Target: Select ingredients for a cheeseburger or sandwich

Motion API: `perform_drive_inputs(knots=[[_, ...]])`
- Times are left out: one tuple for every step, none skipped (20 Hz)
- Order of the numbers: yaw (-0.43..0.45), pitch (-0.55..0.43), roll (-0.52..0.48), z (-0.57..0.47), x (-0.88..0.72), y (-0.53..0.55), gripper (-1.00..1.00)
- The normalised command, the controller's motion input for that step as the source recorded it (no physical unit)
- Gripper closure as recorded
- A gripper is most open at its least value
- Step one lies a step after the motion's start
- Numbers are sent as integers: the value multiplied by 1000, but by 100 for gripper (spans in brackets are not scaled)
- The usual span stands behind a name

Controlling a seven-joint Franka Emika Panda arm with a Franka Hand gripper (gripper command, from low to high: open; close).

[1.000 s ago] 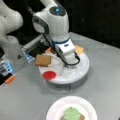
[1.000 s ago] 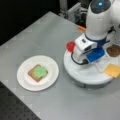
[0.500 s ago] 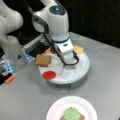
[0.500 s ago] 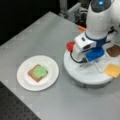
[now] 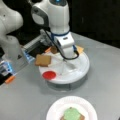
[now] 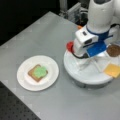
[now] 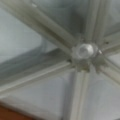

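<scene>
1. While the sandwich so far, toast under a green round, lies mid paper plate, nearest the front view's bottom edge.
2. Red round sits at the divided tray's near-left rim; likely light, stiff, best pinched by its edges.
3. Gripper hangs over the tray's hub; whether its jaws are spread cannot be told.

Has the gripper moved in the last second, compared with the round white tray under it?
Yes. In both front views the gripper has risen a little, still over the tray centre.

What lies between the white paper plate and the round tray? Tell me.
Only bare grey table between the white paper plate and the round tray, in both front views.
</scene>
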Motion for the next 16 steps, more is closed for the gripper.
perform_drive_inputs(knots=[[-179,160,102,219,100,-31,-100],[-262,172,108,226,94,-46,-100],[-326,188,111,240,85,-64,-100],[-332,186,109,238,77,-68,-100],[-374,185,103,246,65,-77,-100],[-482,206,98,255,61,-91,-100],[-535,225,98,264,57,-108,-100],[-573,236,102,266,60,-123,-100],[-532,224,103,251,63,-118,-100],[-575,203,167,230,67,-123,-100],[-575,197,202,204,73,-135,-100],[-518,180,211,175,75,-126,-100],[-535,199,264,153,73,-132,-100],[-519,224,294,148,68,-148,-100],[-501,239,296,163,59,-161,-100],[-444,231,282,168,59,-160,-100]])
